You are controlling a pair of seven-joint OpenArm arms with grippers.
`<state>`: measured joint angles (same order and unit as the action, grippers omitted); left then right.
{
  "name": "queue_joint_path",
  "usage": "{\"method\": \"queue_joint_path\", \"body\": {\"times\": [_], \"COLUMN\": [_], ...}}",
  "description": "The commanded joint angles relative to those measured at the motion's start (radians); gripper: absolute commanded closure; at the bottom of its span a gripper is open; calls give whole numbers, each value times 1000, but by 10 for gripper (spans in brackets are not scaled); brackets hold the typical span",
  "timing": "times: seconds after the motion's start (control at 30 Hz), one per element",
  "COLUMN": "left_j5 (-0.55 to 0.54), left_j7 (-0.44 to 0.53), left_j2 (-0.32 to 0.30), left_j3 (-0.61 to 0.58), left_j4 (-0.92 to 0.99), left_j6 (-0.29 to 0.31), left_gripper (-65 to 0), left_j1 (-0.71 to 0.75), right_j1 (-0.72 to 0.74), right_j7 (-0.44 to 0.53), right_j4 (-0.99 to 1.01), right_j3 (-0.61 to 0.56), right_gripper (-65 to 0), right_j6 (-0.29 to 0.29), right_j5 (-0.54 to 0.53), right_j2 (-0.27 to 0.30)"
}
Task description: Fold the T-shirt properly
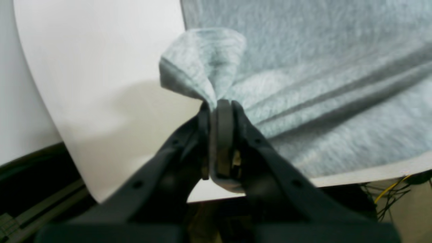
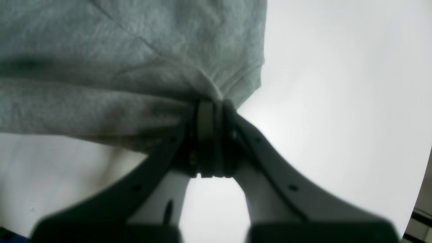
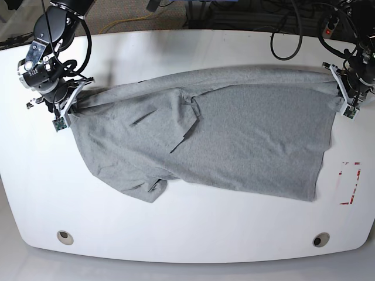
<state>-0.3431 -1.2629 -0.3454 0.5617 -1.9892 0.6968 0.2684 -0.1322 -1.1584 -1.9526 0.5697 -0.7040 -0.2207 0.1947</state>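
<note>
The light grey T-shirt (image 3: 234, 137) lies stretched across the white table (image 3: 187, 234), plain side up, with no lettering showing. One sleeve (image 3: 181, 114) is folded over the middle and another (image 3: 149, 187) sticks out at the front left. My left gripper (image 3: 340, 88) at the right edge is shut on a bunched corner of the T-shirt (image 1: 202, 67). My right gripper (image 3: 75, 96) at the left side is shut on the opposite corner of the T-shirt (image 2: 202, 81). Both corners are lifted well off the table, and the cloth hangs taut between them.
A red-and-white marker rectangle (image 3: 350, 182) sits on the table near the right edge. Two round holes (image 3: 65, 237) (image 3: 320, 239) lie near the front edge. Cables (image 3: 287, 35) hang behind the table's far edge.
</note>
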Motion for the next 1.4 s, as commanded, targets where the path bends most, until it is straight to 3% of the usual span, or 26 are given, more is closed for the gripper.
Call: {"method": "queue_joint_path", "body": {"times": [0.0,0.13,0.43,0.7,0.83,1.1,1.37], "left_j5": [6,6,5,6,8,8,2], "left_j7": [41,45,45,1,-24,-24,-22], "left_j2": [-19,-19,-19,-27,-27,-67,-157], "left_j3": [-62,-116,-136,-188,-187,-190,-207], "left_j4": [-14,-14,-14,17,29,51,190], "left_j6": [1,-56,-90,-203,-240,-246,-242], "left_gripper": [-4,-4,-6,-8,-8,-10,-10], "left_j1": [-19,-87,-298,-565,-699,-914,-1164], "right_j1": [33,87,280,527,670,942,1181], "right_j7": [11,11,11,13,16,13,13], "right_j4": [9,72,186,335,404,497,514], "right_j3": [6,6,3,-84,-130,-288,-435], "right_gripper": [0,0,0,0,0,0,0], "right_j6": [6,6,6,6,6,6,6], "right_j5": [2,2,2,2,2,4,4], "right_j2": [21,27,58,150,170,231,259]}}
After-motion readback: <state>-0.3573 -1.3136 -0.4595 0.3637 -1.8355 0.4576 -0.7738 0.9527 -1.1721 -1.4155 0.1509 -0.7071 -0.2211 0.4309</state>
